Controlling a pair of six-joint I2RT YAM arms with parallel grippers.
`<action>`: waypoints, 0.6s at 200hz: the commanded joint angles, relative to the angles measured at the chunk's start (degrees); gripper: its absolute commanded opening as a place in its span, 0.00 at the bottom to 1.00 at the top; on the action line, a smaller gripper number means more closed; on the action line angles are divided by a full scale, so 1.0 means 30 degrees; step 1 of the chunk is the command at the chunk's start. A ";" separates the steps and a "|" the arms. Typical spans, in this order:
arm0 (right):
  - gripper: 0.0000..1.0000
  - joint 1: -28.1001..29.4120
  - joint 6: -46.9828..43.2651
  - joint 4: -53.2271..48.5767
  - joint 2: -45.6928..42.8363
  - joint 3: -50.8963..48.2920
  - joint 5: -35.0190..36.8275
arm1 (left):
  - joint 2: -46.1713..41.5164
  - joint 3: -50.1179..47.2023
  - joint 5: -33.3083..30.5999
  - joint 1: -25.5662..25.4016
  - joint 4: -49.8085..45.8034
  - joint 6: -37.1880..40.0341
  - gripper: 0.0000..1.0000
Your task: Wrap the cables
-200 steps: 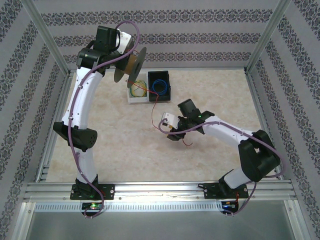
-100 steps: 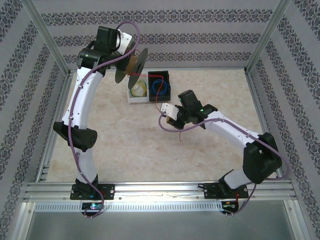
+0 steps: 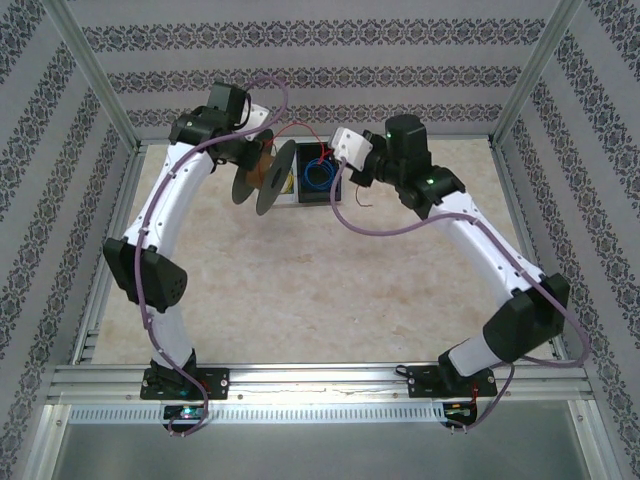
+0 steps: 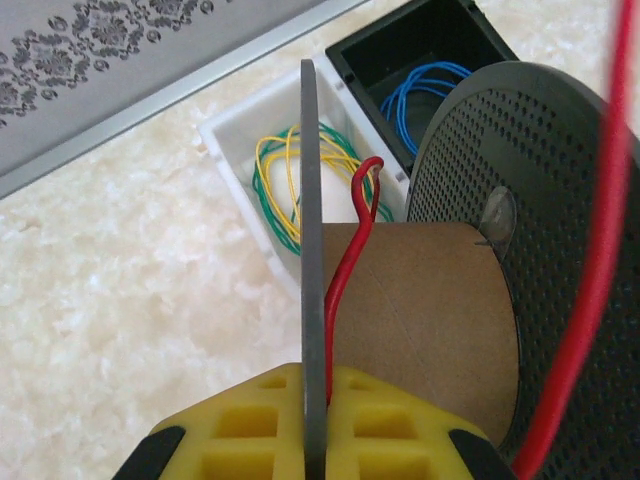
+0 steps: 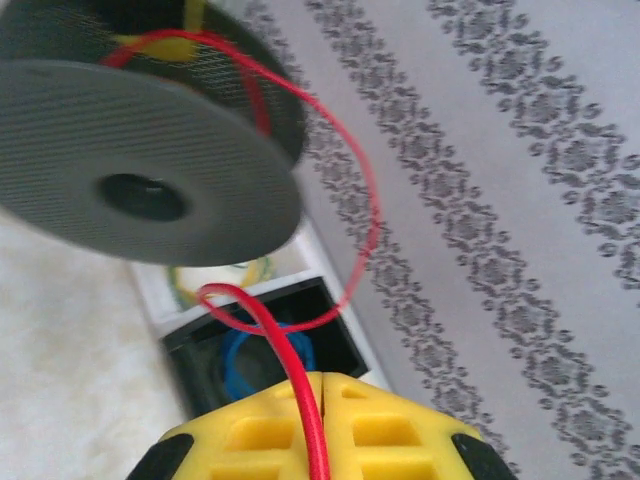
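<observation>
Red wire (image 5: 262,325), light and floppy, arcs from the far-centre spool (image 4: 420,290), whose rim the left gripper (image 4: 315,410) clamps, to the right gripper (image 5: 318,420) pinching it; a hold near the spool should tame slack.

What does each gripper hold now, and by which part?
Left gripper: the spool, by one flange's rim, with the red wire tucked alongside. Right gripper: the red wire, mid-strand.

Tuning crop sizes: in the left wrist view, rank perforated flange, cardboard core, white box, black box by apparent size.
1. perforated flange, nearest the camera, so inflated.
2-3. cardboard core and white box look alike; not ranked.
4. black box, partly hidden behind the flange.
</observation>
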 commanded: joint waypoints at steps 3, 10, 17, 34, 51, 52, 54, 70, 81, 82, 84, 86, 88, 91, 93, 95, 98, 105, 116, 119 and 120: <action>0.00 -0.0311 0.0152 0.1887 0.2057 0.0960 0.2281 | -0.2619 -0.1113 0.0651 0.0101 0.1630 -0.0151 0.00; 0.00 -0.0450 0.0350 0.2103 0.2585 0.1226 0.2618 | -0.2999 -0.1487 0.0645 0.0100 0.1506 -0.0083 0.00; 0.00 -0.0647 0.0491 0.2262 0.3138 0.1465 0.2905 | -0.3414 -0.1839 0.0624 0.0099 0.1440 -0.0012 0.00; 0.00 -0.1065 0.0694 0.2477 0.4433 0.1995 0.3463 | -0.4349 -0.2414 0.0765 0.0100 0.1295 0.0118 0.00; 0.00 -0.1405 0.0703 0.2607 0.5510 0.2227 0.3705 | -0.5176 -0.2603 0.1142 0.0159 0.1269 0.0140 0.00; 0.00 -0.1421 0.0714 0.2608 0.5559 0.2242 0.3720 | -0.5235 -0.2605 0.1181 0.0149 0.1265 0.0139 0.00; 0.00 -0.1449 0.0707 0.2638 0.5648 0.2253 0.3753 | -0.5310 -0.2591 0.1210 0.0170 0.1270 0.0139 0.00; 0.00 -0.1610 0.0801 0.2653 0.6228 0.2091 0.3742 | -0.5867 -0.2521 0.1489 0.0246 0.1509 -0.0006 0.00; 0.00 -0.1639 0.0927 0.2641 0.6466 0.1788 0.3706 | -0.6187 -0.2436 0.1901 0.0334 0.1922 -0.0166 0.00; 0.00 -0.1641 0.0929 0.2640 0.6477 0.1774 0.3706 | -0.6210 -0.2419 0.1926 0.0338 0.1958 -0.0189 0.00; 0.00 -0.1628 0.0973 0.2639 0.6522 0.1711 0.3705 | -0.6242 -0.2428 0.2040 0.0378 0.2029 -0.0229 0.00; 0.00 -0.1625 0.0999 0.2660 0.6555 0.1659 0.3727 | -0.6272 -0.2408 0.2142 0.0388 0.2098 -0.0261 0.00; 0.00 -0.1617 0.1028 0.2658 0.6592 0.1609 0.3732 | -0.6308 -0.2374 0.2219 0.0413 0.2188 -0.0291 0.00; 0.00 -0.1636 0.1057 0.2651 0.6624 0.1531 0.3748 | -0.6337 -0.2329 0.2384 0.0458 0.2304 -0.0362 0.00; 0.00 -0.1639 0.1096 0.2687 0.6681 0.1448 0.3780 | -0.6347 -0.2295 0.2485 0.0496 0.2357 -0.0382 0.00; 0.00 -0.1642 0.1140 0.2673 0.6741 0.1381 0.3819 | -0.6349 -0.2265 0.2583 0.0498 0.2443 -0.0424 0.00; 0.00 -0.1628 0.1183 0.2665 0.6798 0.1305 0.3844 | -0.6357 -0.2176 0.2715 0.0531 0.2526 -0.0492 0.00; 0.00 -0.1656 0.1262 0.2546 0.6971 0.1165 0.3971 | -0.6342 -0.1989 0.2944 0.0609 0.2767 -0.0642 0.00; 0.00 -0.1634 0.1452 0.2294 0.7193 0.0936 0.4059 | -0.6323 -0.1805 0.3097 0.0743 0.3335 -0.0968 0.00; 0.00 -0.1641 0.1485 0.2245 0.7206 0.0879 0.4035 | -0.6317 -0.1763 0.3094 0.0774 0.3546 -0.1054 0.00; 0.00 -0.1627 0.1501 0.2236 0.7228 0.0850 0.4031 | -0.6319 -0.1760 0.3094 0.0778 0.3605 -0.1088 0.00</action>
